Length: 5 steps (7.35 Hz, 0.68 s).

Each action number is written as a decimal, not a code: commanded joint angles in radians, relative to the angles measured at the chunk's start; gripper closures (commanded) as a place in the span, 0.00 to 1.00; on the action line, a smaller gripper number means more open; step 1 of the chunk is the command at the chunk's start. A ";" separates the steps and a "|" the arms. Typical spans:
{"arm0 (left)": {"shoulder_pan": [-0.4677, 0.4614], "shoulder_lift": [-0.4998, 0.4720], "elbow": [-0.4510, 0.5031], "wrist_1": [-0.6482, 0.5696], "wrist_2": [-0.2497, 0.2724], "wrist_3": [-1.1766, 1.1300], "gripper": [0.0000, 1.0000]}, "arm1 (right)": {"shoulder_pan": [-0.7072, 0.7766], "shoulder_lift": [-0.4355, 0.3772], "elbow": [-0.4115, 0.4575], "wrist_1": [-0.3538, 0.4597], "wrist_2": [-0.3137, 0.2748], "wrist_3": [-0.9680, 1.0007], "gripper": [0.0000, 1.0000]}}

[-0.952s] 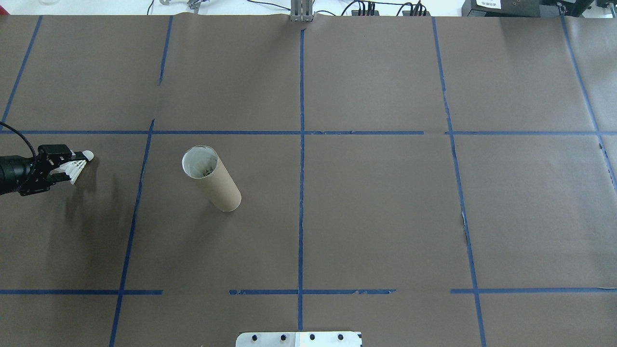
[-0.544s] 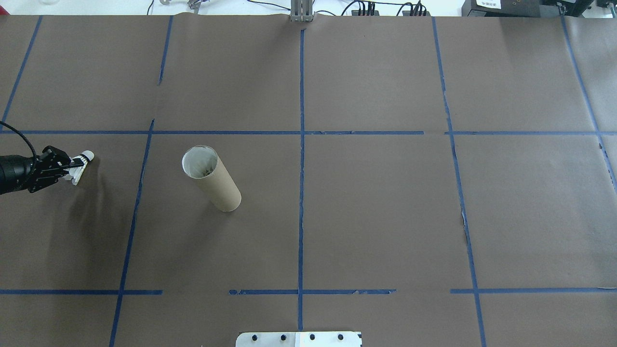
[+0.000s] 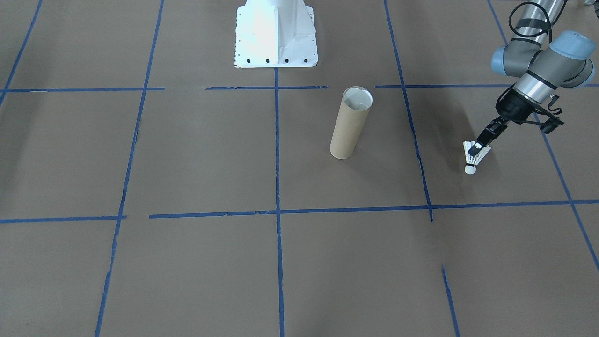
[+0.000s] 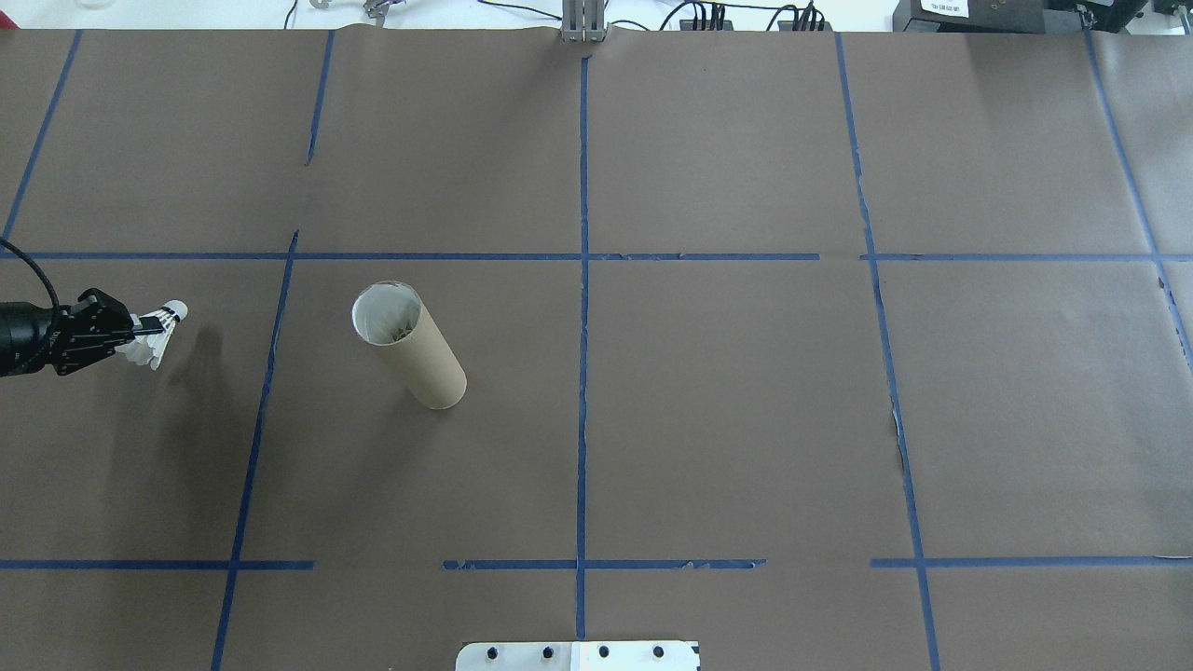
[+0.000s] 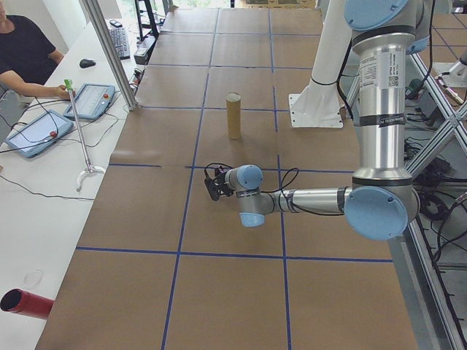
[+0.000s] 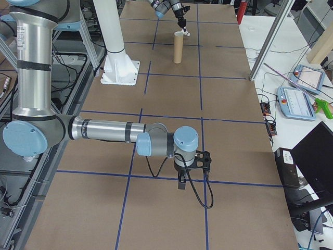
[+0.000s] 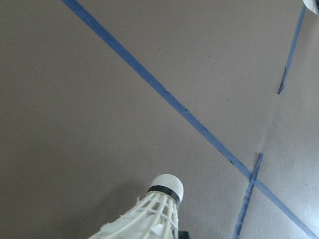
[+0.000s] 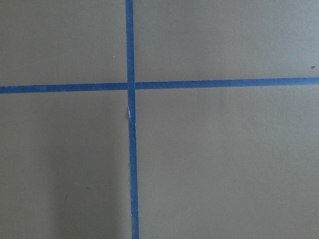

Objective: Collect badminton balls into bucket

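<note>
My left gripper (image 3: pixel 477 150) has its fingers pinched on the shuttlecock (image 3: pixel 471 159) at the feather skirt, cork down, lifted off the desk (image 3: pixel 187 164), well apart from the tube (image 3: pixel 350 122). It looks light and crushable, so I'd grip gently. The right gripper (image 6: pixel 181 183) hangs far off; I cannot tell its fingers' state.

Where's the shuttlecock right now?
The shuttlecock is pinched in the left tool near the overhead view's left edge, cork tip pointing away from the arm, well to the left of the standing cardboard tube.
</note>
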 commanded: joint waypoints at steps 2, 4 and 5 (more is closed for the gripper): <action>-0.142 -0.005 -0.100 0.060 -0.260 0.005 1.00 | 0.000 0.000 0.000 0.000 0.000 0.000 0.00; -0.150 -0.009 -0.254 0.292 -0.303 0.119 1.00 | 0.000 0.000 0.000 0.000 0.000 0.000 0.00; -0.152 -0.014 -0.349 0.460 -0.315 0.231 1.00 | 0.000 0.000 0.000 0.000 0.000 0.000 0.00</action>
